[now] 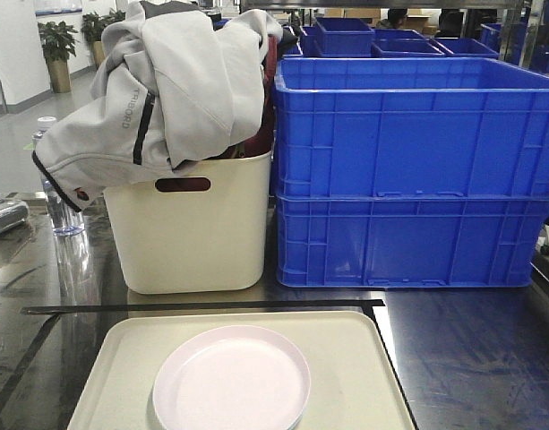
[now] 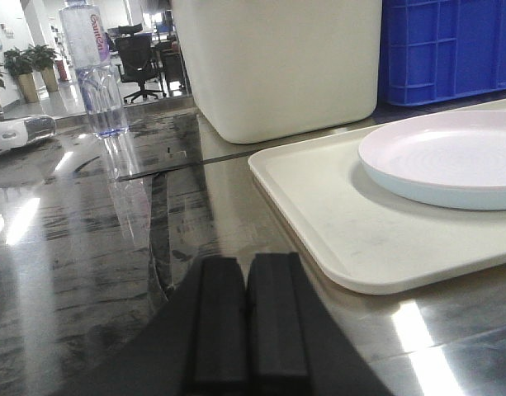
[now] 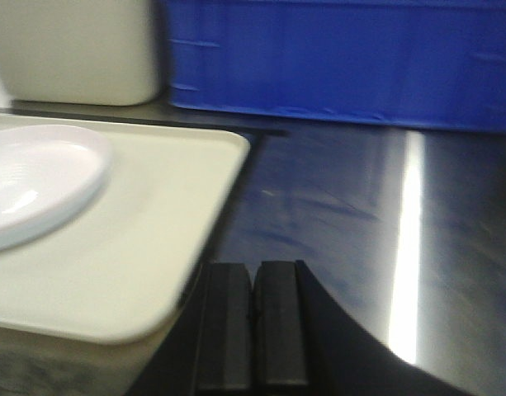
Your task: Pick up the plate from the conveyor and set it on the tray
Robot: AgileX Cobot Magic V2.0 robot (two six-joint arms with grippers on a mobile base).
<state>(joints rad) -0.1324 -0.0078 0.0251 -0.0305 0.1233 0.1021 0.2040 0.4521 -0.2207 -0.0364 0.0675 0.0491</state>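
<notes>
Since the plate (image 2: 451, 157) already lies on the tray (image 2: 335, 214), ahead-right of the closed left gripper (image 2: 248, 322) and ahead-left of the closed right gripper (image 3: 254, 330), the tray could be nudged by a careless retreat.

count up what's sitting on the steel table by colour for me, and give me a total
Blue: 2, the stacked blue plastic crates
Cream: 2, the cream rectangular plastic tray and the cream plastic tub with handle slots
Pink: 1, the round pale pink plastic plate
Clear: 1, the clear plastic water bottle
White: 1, the white device at the far left
Total: 7
</notes>
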